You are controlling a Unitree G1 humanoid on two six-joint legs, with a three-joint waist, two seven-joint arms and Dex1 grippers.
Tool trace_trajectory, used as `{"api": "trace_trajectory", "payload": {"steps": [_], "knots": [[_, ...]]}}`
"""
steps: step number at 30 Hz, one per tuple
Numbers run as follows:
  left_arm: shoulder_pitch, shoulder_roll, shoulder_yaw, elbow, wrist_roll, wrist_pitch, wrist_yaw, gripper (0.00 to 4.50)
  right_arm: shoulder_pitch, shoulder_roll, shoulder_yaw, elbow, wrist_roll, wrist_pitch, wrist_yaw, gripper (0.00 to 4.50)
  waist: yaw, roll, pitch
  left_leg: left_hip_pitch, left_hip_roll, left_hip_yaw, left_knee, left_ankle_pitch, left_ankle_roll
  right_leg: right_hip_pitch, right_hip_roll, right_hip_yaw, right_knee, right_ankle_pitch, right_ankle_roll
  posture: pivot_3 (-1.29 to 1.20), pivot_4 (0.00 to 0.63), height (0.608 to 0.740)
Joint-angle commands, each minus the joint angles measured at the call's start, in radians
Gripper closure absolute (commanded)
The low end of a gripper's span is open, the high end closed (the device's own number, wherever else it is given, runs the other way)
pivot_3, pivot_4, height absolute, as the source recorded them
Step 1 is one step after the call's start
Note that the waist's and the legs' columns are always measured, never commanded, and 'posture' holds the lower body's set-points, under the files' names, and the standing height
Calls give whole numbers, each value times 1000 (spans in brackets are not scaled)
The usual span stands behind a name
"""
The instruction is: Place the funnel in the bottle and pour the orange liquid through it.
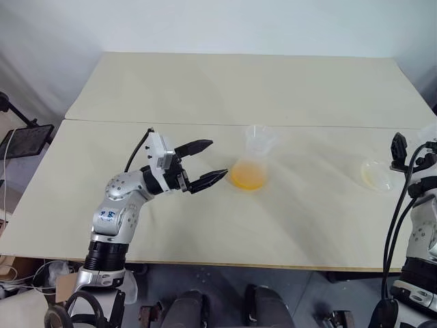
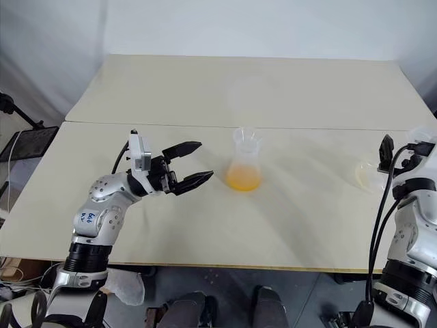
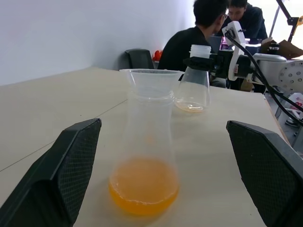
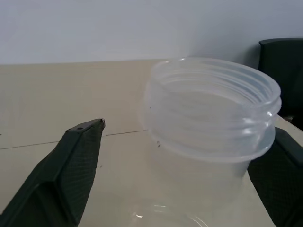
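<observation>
On the table (image 1: 205, 225), from left to right: left claw (image 1: 207, 164) wide open, near bottle (image 1: 251, 164); funnel (image 3: 154, 81) sitting in bottle's neck, orange liquid (image 3: 143, 190) at bottom; flask (image 1: 377, 174) between open right claw (image 4: 182, 165) fingers, untouched.

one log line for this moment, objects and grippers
funnel seated in bottle | orange liquid in bottle | flask nearly empty, upright by right gripper | left gripper open beside bottle | right gripper open around flask neck

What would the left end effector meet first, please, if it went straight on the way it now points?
Probably the bottle holding the orange liquid, with the funnel seated in its neck; it stands straight ahead between the open fingers.
</observation>
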Motion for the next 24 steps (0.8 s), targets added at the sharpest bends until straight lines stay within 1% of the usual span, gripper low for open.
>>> {"api": "trace_trajectory", "payload": {"steps": [1, 10, 14, 17, 21, 24], "knots": [[-17, 13, 20, -14, -7, -19, -8, 0, 46, -45, -52, -99, 57, -8, 28, 33, 2, 0, 0, 0, 0, 0, 0, 0, 0, 0, 0, 0, 0, 0, 0, 0, 150, 740], [-7, 29, 28, -4, -5, -18, -17, 0, 171, -101, -135, -168, 147, -8, 80, 33, 16, 0, 0, 0, 0, 0, 0, 0, 0, 1, 0, 0, -1, 0, 0, 0, 150, 740], [-4, 43, 28, 2, -6, -13, -27, 0, 229, -116, -166, -242, 213, -50, 168, 33, 17, 0, 0, 0, 0, 0, 0, 0, 0, 1, 0, 0, -1, 0, 0, 0, 150, 740], [-3, 64, 35, 20, -6, -6, -39, 0, 269, -146, -201, -332, 298, -19, 230, 33, 17, 0, 0, 0, 0, 0, 0, 0, 0, 1, 0, 0, -1, 0, 0, 0, 150, 740], [-2, 89, 36, 37, -4, -5, -54, 0, 332, -200, -205, -414, 330, -8, 298, 33, 18, 0, 0, 0, 0, 0, 0, 0, 0, 1, 0, 0, -1, 0, 0, 0, 150, 740], [3, 116, 42, 36, -7, 5, -61, 0, 392, -262, -167, -509, 427, 66, 407, 33, 20, 0, 0, 0, 0, 0, 0, 0, 0, 1, 0, 1, -2, 0, 0, 0, 150, 740]]}}
